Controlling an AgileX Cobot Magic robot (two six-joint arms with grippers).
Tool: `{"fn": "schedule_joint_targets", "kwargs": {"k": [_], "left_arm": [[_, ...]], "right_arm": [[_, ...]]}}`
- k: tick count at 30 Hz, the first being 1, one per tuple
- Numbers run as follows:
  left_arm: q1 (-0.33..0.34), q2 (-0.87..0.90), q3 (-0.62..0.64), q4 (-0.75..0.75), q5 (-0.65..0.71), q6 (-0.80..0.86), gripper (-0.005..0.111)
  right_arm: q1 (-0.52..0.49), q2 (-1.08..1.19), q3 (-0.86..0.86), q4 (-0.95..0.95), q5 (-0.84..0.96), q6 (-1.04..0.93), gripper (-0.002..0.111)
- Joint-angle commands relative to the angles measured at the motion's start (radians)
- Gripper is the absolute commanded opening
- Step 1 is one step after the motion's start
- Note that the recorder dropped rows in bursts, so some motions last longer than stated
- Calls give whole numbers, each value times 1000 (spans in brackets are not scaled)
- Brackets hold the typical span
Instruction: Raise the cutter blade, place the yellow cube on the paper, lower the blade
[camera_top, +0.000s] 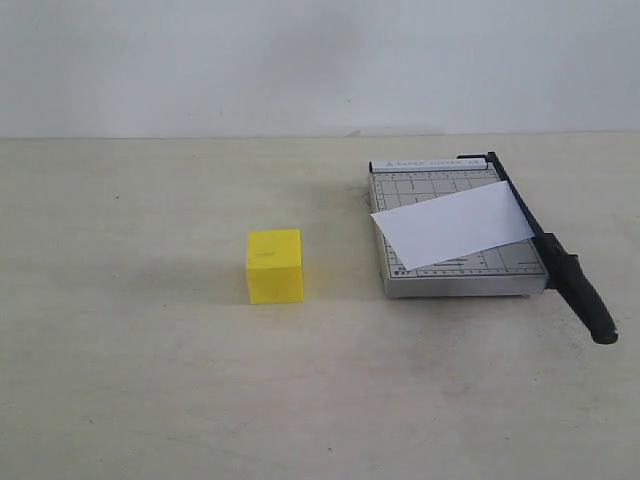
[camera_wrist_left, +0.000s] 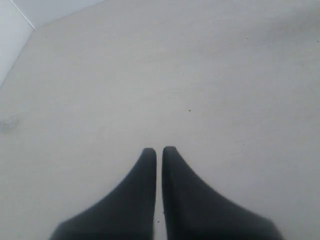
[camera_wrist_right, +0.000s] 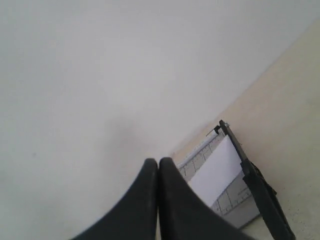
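I see the cutter blade (camera_top: 575, 285) down along the right edge of the grey board (camera_top: 430, 186), the paper (camera_top: 455, 225) askew on it; the yellow cube (camera_top: 274, 265) sits mid-table (camera_top: 120, 380), well apart. Left gripper (camera_wrist_left: 159, 149) and right gripper (camera_wrist_right: 158, 161): jaws pressed together (nothing held).

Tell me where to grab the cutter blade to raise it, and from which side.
Take the thick rounded handle at the cutter blade's near end, where it juts past the grey board's corner over bare table. Come from above on the right, closing across its width. The hinge sits at the far end, so this end probably lifts easiest.
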Motion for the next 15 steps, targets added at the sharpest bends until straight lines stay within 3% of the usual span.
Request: {"fn": "schedule_joint_targets", "kwargs": {"k": [1,2,4,5,8,11,15], "left_arm": [[3,-2,-5,6,-5,-9,4],[3,-2,-5,6,-5,-9,4],[3,-2,-5,6,-5,-9,4],[3,-2,-5,6,-5,-9,4],[3,-2,-5,6,-5,-9,4],[3,-2,-5,6,-5,-9,4],[3,-2,-5,6,-5,-9,4]], "right_arm": [[-2,76,-200,-61,238,-346,13],[-2,199,-279,-119,320,-346,32],[-2,417,-402,-251,423,-306,56],[-2,501,-447,-307,463,-270,59],[-2,912,-681,-448,677,-224,59],[-2,1211,-888,-466,741,-275,59],[-2,1460,-980,-536,793,-248,59]]}}
